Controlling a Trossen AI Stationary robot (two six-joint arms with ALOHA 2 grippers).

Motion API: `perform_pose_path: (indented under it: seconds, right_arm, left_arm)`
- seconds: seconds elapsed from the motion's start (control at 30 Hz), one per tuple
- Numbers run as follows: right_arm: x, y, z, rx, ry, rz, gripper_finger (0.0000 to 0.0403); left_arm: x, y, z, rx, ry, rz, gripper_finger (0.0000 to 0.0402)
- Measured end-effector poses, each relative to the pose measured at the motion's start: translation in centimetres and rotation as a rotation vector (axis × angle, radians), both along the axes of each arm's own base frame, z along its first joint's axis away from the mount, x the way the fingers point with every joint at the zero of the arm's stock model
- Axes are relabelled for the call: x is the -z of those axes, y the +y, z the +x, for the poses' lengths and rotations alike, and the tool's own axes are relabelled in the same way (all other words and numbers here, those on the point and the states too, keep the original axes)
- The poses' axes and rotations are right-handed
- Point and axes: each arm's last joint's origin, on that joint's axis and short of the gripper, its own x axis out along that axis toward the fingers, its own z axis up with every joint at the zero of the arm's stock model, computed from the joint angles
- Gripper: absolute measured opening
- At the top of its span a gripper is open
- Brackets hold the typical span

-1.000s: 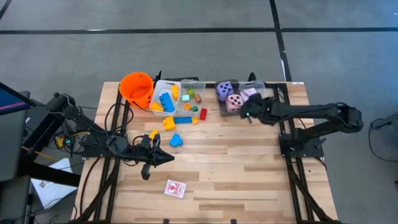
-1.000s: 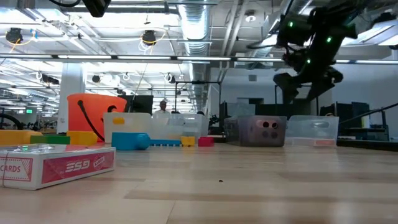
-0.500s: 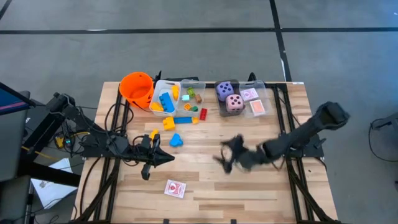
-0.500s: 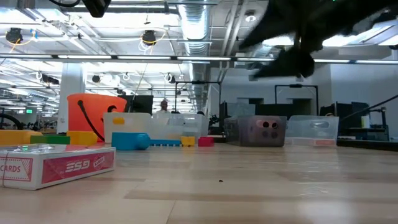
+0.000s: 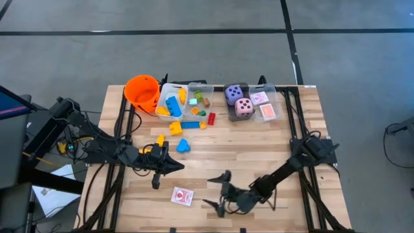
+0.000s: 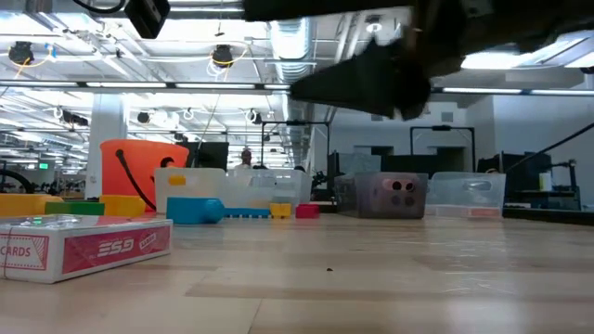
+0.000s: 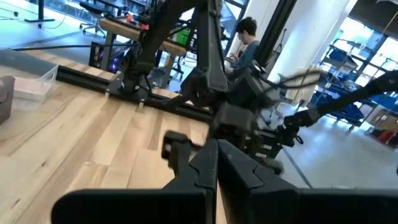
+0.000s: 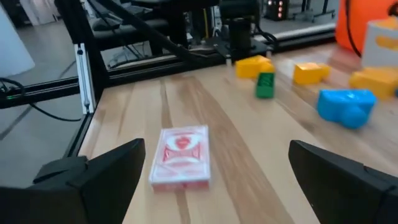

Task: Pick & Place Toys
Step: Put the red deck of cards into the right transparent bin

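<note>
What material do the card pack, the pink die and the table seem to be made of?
Card pack: likely printed cardboard, with flat faces, crisp edges and a red pattern.
Pink die: seems soft foam or fabric, matte with rounded corners, though this is uncertain.
Table: wood, with visible planks and a light, smooth grain.

The table (image 5: 259,155) is pale wood planking, smooth with a satin sheen; the blocks (image 5: 183,145) are glossy moulded plastic; the bins (image 5: 194,86) are clear plastic; the card pack (image 8: 181,155) looks like printed card; the dice (image 5: 244,106) look soft and matt
</note>
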Motion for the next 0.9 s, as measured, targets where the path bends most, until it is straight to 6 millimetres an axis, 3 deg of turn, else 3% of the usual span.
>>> perform_pose_path:
  seconds: [0.23, 0.43, 0.9]
  right_arm:
    - [-0.3, 1.7, 3.2, -0.010, 0.007, -0.086, 0.0389]
    - [-0.4, 1.7, 3.9, -0.007, 0.100, -0.084, 0.0389]
    - [-0.2, 1.1, 4.5, -0.058, 0.128, -0.047, 0.0399]
  left_arm:
    - [-0.2, 0.0, 0.0, 0.000, -0.020, -0.010, 0.0000]
    - [-0.2, 0.0, 0.0, 0.000, -0.020, -0.012, 0.0000]
    - [-0.2, 0.0, 0.0, 0.000, -0.020, -0.013, 0.0000]
